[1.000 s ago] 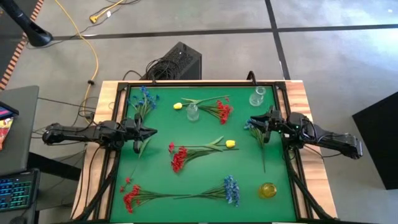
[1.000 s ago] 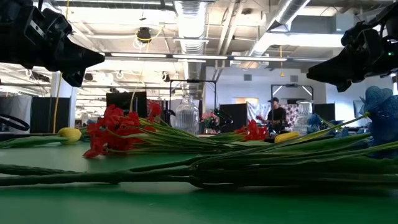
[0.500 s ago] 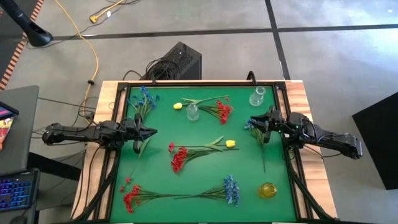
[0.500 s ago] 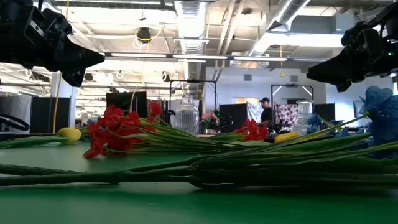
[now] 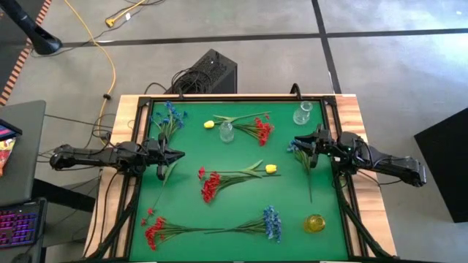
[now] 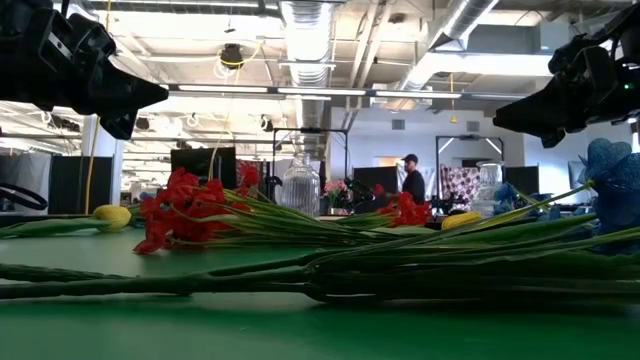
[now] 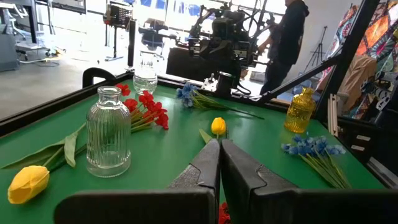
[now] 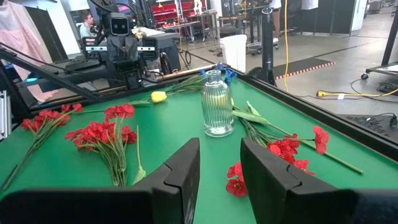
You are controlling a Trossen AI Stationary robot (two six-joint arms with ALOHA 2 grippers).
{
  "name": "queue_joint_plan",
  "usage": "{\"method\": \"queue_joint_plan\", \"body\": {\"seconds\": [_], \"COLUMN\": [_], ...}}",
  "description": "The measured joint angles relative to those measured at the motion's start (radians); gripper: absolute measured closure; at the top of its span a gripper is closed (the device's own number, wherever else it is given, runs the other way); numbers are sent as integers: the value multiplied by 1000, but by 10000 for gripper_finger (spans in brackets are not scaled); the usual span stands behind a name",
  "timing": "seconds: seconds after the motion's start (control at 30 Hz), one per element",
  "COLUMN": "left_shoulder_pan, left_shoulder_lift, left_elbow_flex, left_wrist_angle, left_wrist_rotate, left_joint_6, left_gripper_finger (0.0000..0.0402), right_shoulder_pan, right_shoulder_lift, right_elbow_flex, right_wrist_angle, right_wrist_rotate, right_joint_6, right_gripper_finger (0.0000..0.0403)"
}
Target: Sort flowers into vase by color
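Observation:
Flower sprigs lie flat on the green mat (image 5: 292,212): blue (image 5: 168,117), a yellow bud (image 5: 209,124) and red (image 5: 259,128) at the far side, red (image 5: 208,184) and a yellow bud (image 5: 271,169) in the middle, red (image 5: 153,230) and blue (image 5: 272,223) near the front. Another blue sprig (image 5: 301,153) lies under my right gripper (image 5: 295,144), which is open, empty and raised above the mat (image 8: 219,149). My left gripper (image 5: 179,155) is shut and empty, raised over the left side (image 7: 219,155).
Two clear ribbed glass vases stand at the far side (image 5: 227,132) (image 5: 303,114). A yellow glass vase (image 5: 314,223) stands at the near right. A black frame (image 5: 139,146) rims the mat. A person (image 6: 410,180) stands in the room beyond the table.
Neither gripper nor any flower has moved. The person in the room beyond the table has walked toward the left in the low view.

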Motion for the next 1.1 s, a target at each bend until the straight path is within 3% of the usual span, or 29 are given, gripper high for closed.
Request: {"method": "queue_joint_plan", "body": {"seconds": [1.1], "left_shoulder_pan": [0], "left_shoulder_lift": [0], "left_elbow_flex": [0], "left_wrist_angle": [2], "left_wrist_rotate": [0], "left_joint_6": [-46], "left_gripper_finger": [401], "right_shoulder_pan": [0], "right_shoulder_lift": [0], "right_elbow_flex": [0], "right_wrist_angle": [0], "right_wrist_rotate": [0], "right_joint_6": [0], "right_gripper_finger": [260]}}
